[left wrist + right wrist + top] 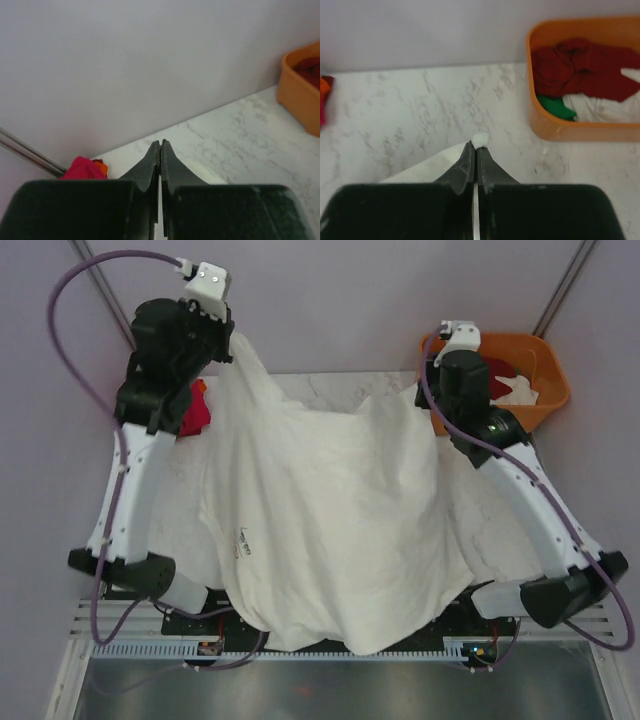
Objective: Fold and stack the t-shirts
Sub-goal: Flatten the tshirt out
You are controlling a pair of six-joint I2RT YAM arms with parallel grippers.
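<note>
A large white t-shirt point(330, 520) hangs spread between both arms, lifted above the marble table, its lower edge draping past the near table edge. My left gripper point(232, 340) is shut on its upper left corner, held high; in the left wrist view point(160, 145) the jaws are pressed together with white cloth point(200, 175) below them. My right gripper point(428, 398) is shut on the upper right corner; a white tuft point(481, 139) sticks out of its tips point(475, 148). A pink-red t-shirt point(197, 405) lies at the back left. Dark red point(580, 70) and white point(600, 107) t-shirts lie in the tub.
An orange plastic tub point(545, 375) stands at the back right, also holding a green cloth point(555, 107). The marble table top point(420, 115) reaches back to a pale wall. A metal rail point(25, 150) runs along the left. A slotted rack point(330, 648) fronts the table.
</note>
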